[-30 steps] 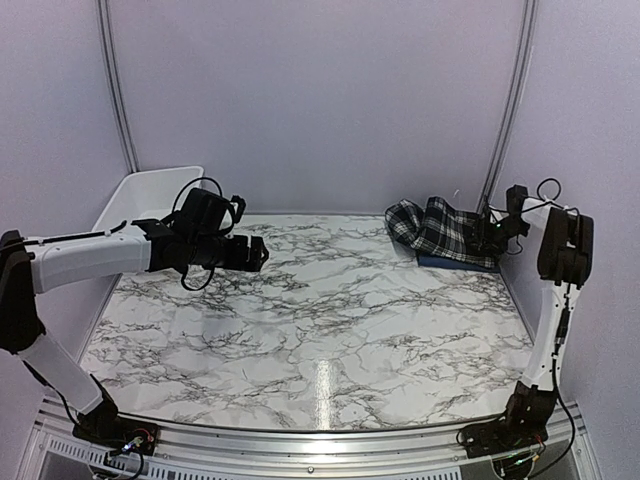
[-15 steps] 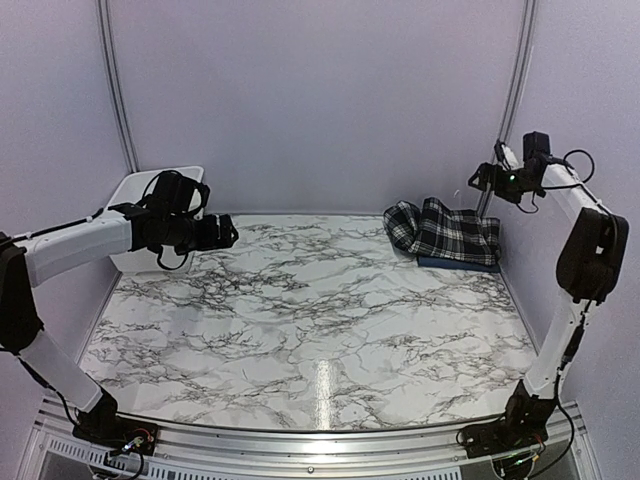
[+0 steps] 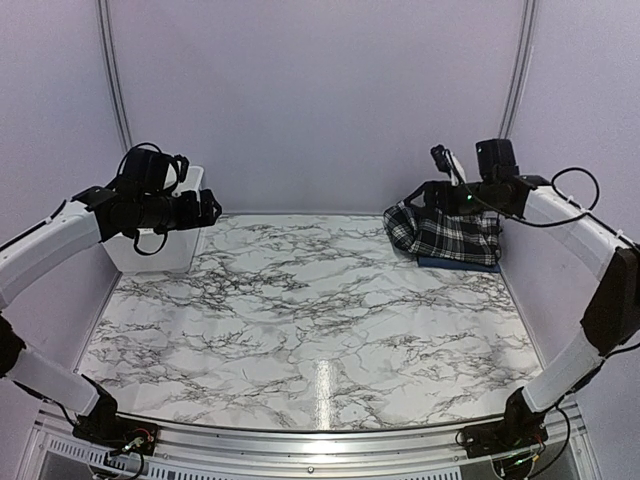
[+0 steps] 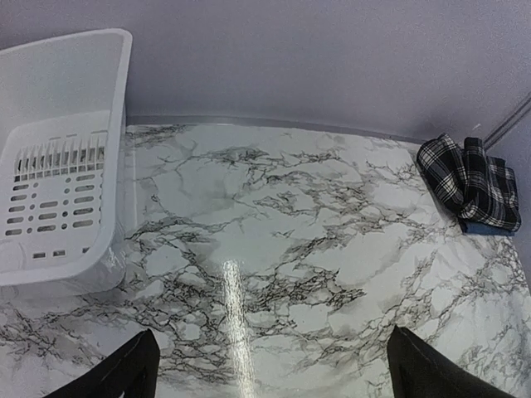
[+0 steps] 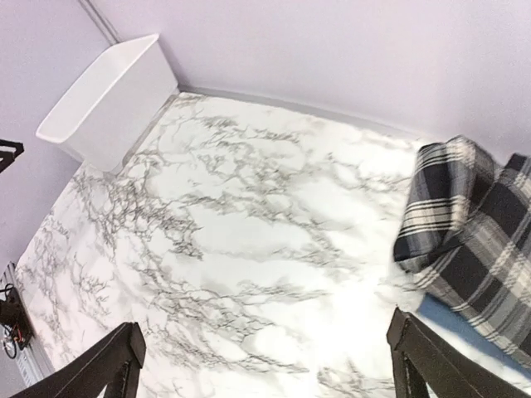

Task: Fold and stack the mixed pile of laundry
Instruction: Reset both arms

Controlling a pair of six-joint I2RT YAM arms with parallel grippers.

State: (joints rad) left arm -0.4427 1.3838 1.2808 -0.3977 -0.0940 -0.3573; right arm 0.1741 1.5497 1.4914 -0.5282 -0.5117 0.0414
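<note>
bin: white plastic bin (image 4: pixel 58 191), far left corner of the table, close to the back wall, rows of slots in its inner face | table (image 3: pixel 330 310): white marble-pattern top, dark veins, glare streak near the front | backdrop: plain lilac wall (image 3: pixel 320 100), two metal strips (image 3: pixel 113 80) | front edge: metal rail (image 3: pixel 300 438)

Bright even light — glare streak on table (image 3: pixel 322 385); right wrist view perhaps motion-blurred.
</note>
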